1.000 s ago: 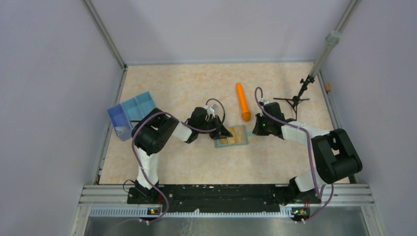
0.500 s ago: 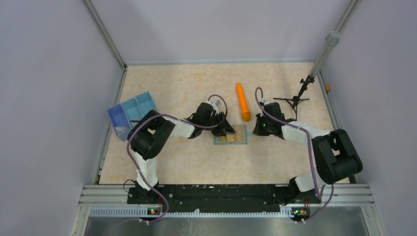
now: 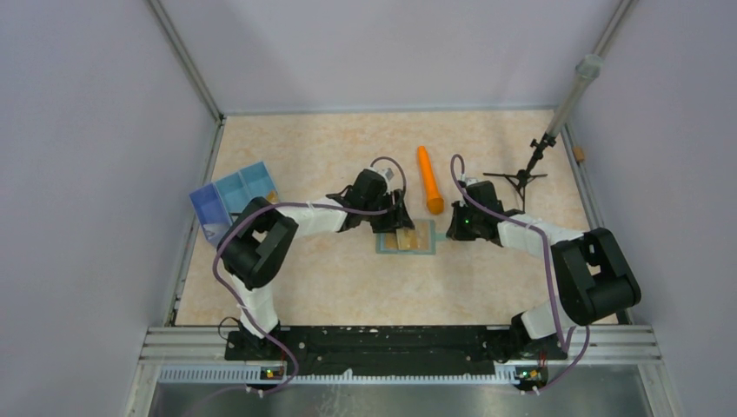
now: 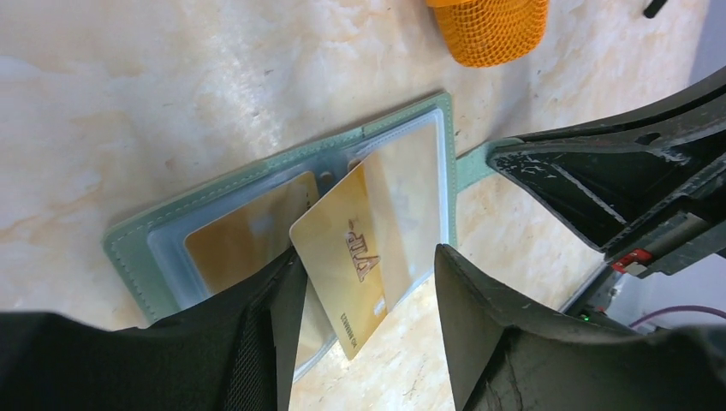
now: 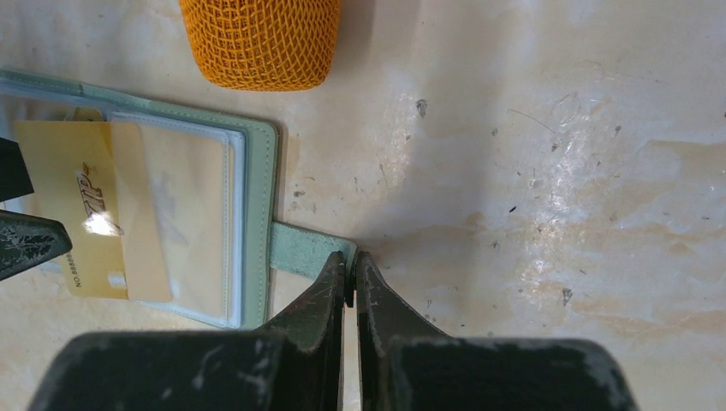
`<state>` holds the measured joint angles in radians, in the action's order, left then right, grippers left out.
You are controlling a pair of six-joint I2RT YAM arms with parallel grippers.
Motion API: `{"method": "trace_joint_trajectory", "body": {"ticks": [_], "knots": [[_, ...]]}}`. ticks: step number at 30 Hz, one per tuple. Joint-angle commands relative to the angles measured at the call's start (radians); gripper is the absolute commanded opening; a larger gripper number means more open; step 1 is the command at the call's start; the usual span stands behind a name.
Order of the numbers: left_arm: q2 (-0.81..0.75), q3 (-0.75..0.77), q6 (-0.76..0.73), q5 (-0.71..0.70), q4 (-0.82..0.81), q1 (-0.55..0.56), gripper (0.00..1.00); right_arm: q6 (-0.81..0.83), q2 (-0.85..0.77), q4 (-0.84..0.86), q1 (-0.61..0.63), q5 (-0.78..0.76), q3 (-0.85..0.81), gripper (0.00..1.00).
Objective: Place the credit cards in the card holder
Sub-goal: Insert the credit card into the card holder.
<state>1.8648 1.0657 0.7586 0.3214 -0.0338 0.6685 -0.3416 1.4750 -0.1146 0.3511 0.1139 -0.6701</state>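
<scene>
Releasing credit card [image 4: 338, 231] partly in card holder [image 4: 137, 244], left hand [image 4: 366, 257] hides corner

In the top view the left arm [image 3: 256, 248] rises from its base at lower left, folds at the elbow and reaches right to mid-frame. Its hand [image 3: 398, 219] points right and down at the table [image 3: 330, 287]. In its wrist view the fingers [image 4: 274, 325] stand well apart with a card [image 4: 342, 265] between them; they do not clamp it. The right arm [image 3: 595, 278] bends at a bulky elbow at right and stretches left, low over the table. Its hand [image 5: 352, 261] has its fingers pressed almost together on the end of the strap [image 5: 300, 247] of the holder [image 5: 257, 171].
</scene>
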Motion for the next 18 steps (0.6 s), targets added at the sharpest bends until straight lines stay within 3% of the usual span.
{"method": "trace_joint_trajectory", "body": {"ticks": [1,7,18], "knots": [[-0.056,0.01,-0.068,-0.132,0.198,0.001,0.61,0.008,-0.027,-0.011,-0.006,-0.011,-0.006,0.0],[-0.1,0.015,-0.047,-0.193,0.243,0.033,0.61,0.009,-0.024,-0.008,-0.005,-0.01,-0.007,0.0],[-0.045,0.025,0.001,-0.158,0.17,0.083,0.56,0.008,-0.024,-0.011,-0.006,-0.008,-0.006,0.0]]}}
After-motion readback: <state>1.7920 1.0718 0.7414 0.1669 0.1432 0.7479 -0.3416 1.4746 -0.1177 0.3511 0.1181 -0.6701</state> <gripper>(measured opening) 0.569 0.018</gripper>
